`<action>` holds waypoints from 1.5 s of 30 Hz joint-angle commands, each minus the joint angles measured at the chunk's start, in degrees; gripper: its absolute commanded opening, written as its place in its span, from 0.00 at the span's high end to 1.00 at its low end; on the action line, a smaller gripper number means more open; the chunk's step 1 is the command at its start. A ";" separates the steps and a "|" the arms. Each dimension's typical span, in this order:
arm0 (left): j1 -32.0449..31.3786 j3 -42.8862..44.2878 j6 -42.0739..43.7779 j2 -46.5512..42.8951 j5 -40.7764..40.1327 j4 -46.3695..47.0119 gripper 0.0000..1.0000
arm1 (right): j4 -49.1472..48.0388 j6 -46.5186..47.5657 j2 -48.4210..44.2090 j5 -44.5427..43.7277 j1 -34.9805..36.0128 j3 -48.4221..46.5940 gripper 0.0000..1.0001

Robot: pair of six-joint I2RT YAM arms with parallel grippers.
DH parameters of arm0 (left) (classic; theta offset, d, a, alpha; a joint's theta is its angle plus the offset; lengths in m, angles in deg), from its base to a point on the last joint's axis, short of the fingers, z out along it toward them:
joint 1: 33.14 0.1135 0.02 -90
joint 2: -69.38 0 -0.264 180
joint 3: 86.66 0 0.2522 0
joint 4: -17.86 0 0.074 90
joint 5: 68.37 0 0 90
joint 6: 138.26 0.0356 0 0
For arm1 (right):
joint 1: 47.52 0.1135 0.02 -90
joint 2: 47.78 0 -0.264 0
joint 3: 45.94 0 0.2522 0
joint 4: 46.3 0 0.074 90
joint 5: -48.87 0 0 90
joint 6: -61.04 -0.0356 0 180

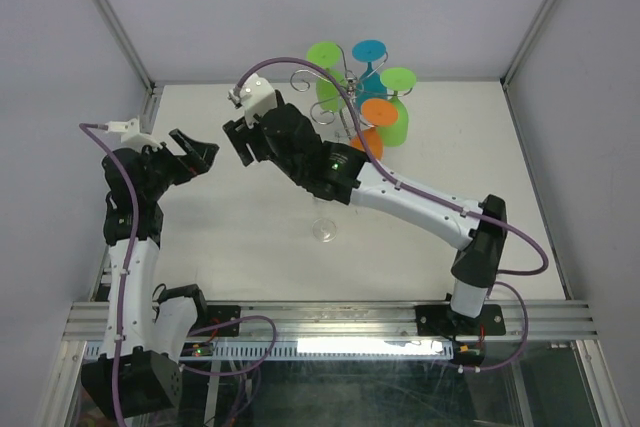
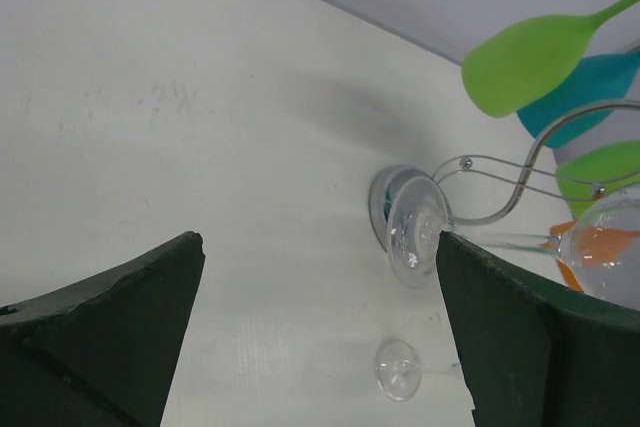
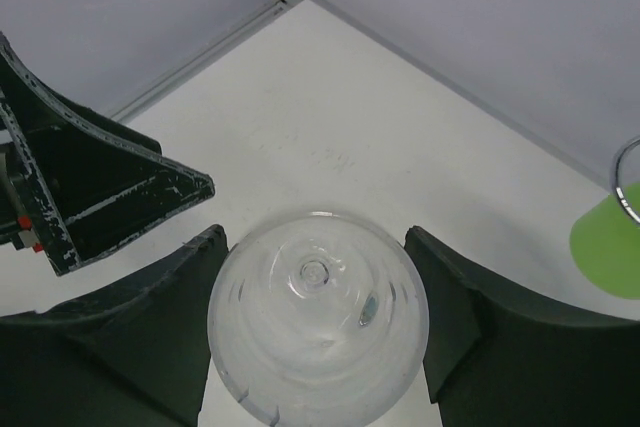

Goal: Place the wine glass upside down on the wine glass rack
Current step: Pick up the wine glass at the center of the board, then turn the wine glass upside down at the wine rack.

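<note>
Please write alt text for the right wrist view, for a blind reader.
A clear wine glass is held by its bowl between the dark jaws of the right gripper, above a white table. The left gripper shows at the left, a green glass at the right edge.

Transparent stemmed wine glass (image 3: pixel 318 312): held aloft, axis roughly horizontal. Shiny chrome wire rack (image 2: pixel 378 199): upright on round base, scroll arms uppermost.
</note>
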 commanded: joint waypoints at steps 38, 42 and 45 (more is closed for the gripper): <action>-10.69 -6.91 -24.38 -0.69 7.40 28.58 1.00 | -27.48 -2.37 -16.91 6.27 0.38 16.19 0.76; -10.72 -6.59 -22.97 -0.57 8.76 30.09 1.00 | -26.30 -2.61 -17.68 6.22 0.38 16.20 0.51; -10.72 -6.14 -20.75 -0.16 9.83 30.78 1.00 | -24.90 -2.72 -18.63 6.28 0.40 16.20 0.36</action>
